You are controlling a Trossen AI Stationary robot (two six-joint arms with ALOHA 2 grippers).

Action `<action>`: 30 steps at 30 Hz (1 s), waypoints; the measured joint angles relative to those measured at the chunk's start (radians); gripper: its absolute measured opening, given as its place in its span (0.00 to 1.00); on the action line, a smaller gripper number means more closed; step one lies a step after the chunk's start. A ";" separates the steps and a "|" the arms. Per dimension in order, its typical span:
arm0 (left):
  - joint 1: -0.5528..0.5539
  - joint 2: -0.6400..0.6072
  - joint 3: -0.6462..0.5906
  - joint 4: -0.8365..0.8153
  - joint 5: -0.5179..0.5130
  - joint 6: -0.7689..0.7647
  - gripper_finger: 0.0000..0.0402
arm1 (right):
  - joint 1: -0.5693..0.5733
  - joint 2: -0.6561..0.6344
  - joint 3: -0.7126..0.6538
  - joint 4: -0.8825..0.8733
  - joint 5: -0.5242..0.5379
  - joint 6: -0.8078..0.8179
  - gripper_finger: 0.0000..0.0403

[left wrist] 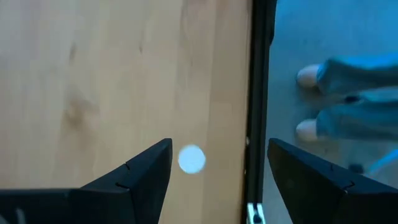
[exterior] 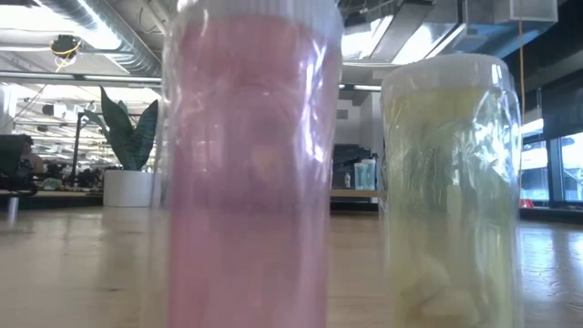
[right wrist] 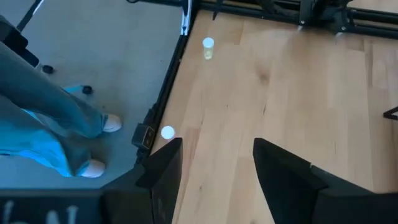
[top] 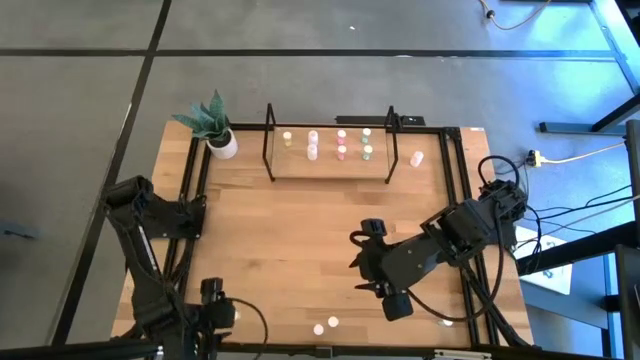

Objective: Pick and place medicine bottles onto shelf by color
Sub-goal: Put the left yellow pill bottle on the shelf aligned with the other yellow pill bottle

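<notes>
Overhead, we count 7 bottles (top: 341,135) standing on the shelf (top: 330,168), which sits at the table's far edge. They stand in short columns: a lone yellowish one nearest the plant (top: 213,122), then whitish, pink and greenish pairs. 1 more bottle, the stray (top: 417,158), lies on the table (top: 300,230) just past the shelf's right-hand frame.

At the near edge 2 bottles stand side by side, a pink bottle (top: 319,328) and a pale bottle (top: 333,322). In the low view the same pair fills the picture, pink bottle (exterior: 250,164) beside pale bottle (exterior: 451,182), both wrapped in clear film, with the plant (exterior: 127,137) far behind them.

The right gripper (top: 362,262) hangs over the middle of the table, well apart from the shelf. In its wrist view the right gripper (right wrist: 217,146) has its fingers spread and empty. Beyond them we see a yellowish bottle (right wrist: 208,46) and a white cap (right wrist: 167,132) close to the table's edge.

The left gripper (top: 210,292) is moving at the near left corner. In its wrist view the left gripper (left wrist: 219,149) stands wide and holds nothing. A white-topped bottle (left wrist: 191,158) stands on the wood below, near the edge.

Past that edge a person's shoes (left wrist: 311,74) and legs (right wrist: 56,124) show on the floor.
</notes>
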 joint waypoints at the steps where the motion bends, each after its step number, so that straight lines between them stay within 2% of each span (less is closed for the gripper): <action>1: -0.004 0.015 0.000 0.000 0.010 0.000 0.64 | 0.000 0.000 0.000 0.001 0.000 -0.001 0.49; 12: -0.017 0.183 0.000 -0.027 0.028 -0.077 0.64 | -0.001 0.000 0.000 0.001 0.000 0.000 0.49; 22: -0.006 0.225 -0.004 -0.056 0.026 -0.104 0.64 | -0.001 0.000 0.000 0.002 0.000 0.002 0.49; 30: -0.006 0.225 -0.086 -0.015 0.023 -0.161 0.64 | -0.001 0.000 0.000 0.002 0.000 0.003 0.49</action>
